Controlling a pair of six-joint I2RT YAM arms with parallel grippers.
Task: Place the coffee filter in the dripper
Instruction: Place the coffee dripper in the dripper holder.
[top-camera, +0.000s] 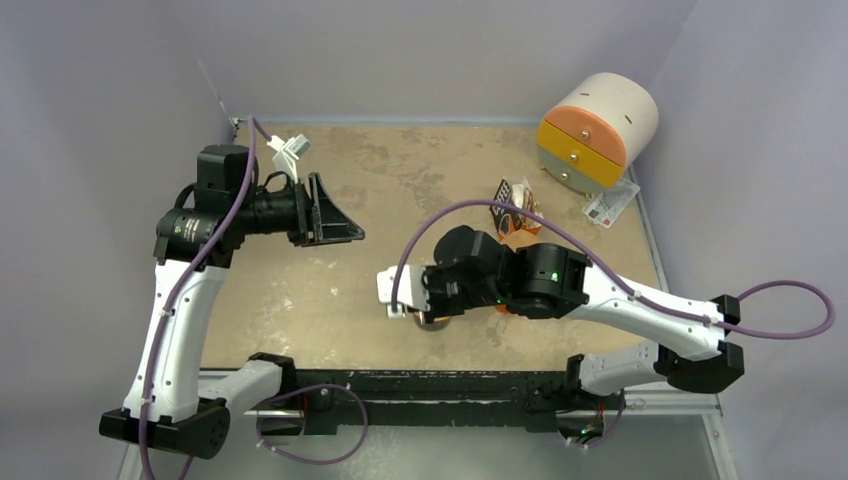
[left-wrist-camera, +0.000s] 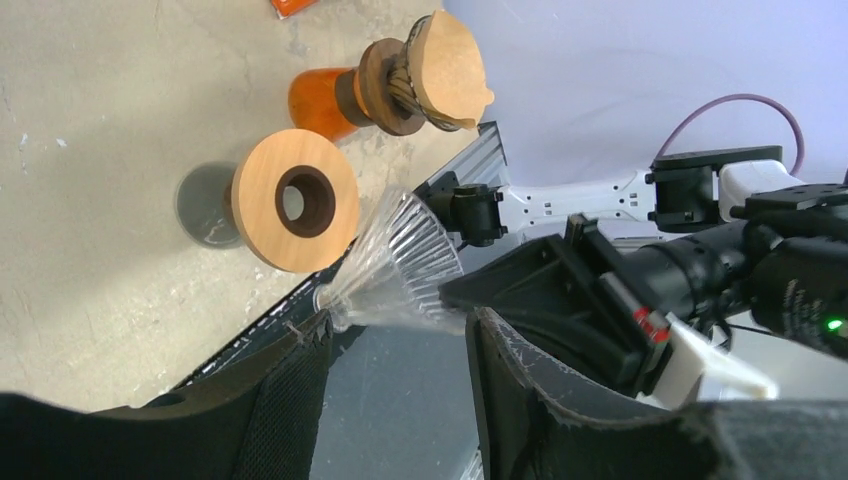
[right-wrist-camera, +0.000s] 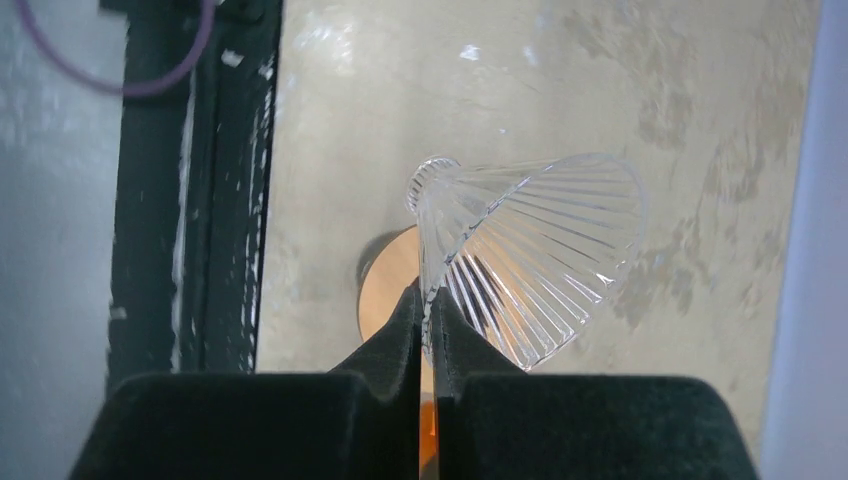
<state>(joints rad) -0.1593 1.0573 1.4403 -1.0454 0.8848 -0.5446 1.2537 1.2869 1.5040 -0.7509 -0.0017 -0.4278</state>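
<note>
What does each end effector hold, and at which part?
The right end effector pinches the clear ribbed glass cone dripper by its thin side wall. The left end effector holds nothing.

No text can be read (print on the white label (top-camera: 611, 204) at far right is too small).

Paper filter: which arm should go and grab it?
Left, probably. The left end effector is open and empty, and its camera sees the filter. The right end effector is shut on the glass dripper, so it is busy.
</note>
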